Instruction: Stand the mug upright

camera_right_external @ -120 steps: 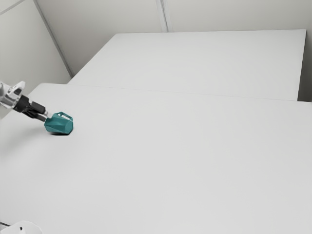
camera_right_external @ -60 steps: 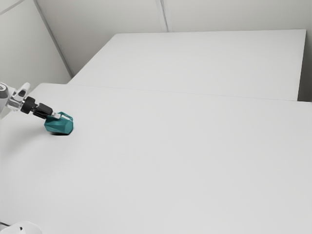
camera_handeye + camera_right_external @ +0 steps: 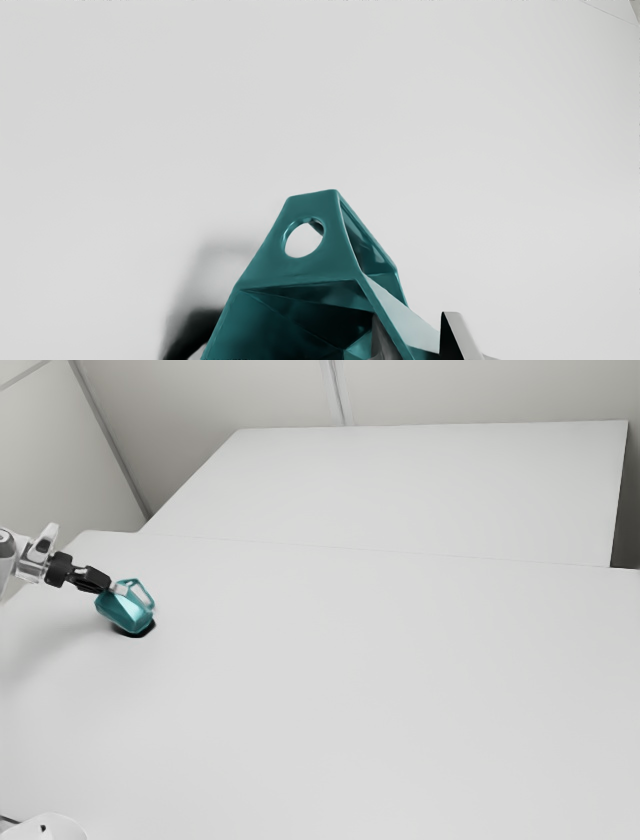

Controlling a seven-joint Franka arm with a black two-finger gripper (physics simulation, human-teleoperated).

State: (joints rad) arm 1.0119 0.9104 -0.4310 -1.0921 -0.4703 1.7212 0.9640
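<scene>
1. raised slightly since the earlier frame, the pincer [image 3: 120,590] comes in from the exterior view's left, pinching the mug [image 3: 124,614] by its wall, one finger inside, the other outside.
2. next rightward, the mug leans, its mouth end now lifted and facing the arm, its base low at the counter [image 3: 350,710]; it is tilted, short of upright.
3. rightmost, the handle [image 3: 149,597] juts from its upper side.

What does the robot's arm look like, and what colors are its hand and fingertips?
The robot arm is white and silvery gray, with rounded parts and a pale piece sticking up near its end. Its two-finger hand is black and chunky. The fingertips are light gray, and one has a black side.
</scene>
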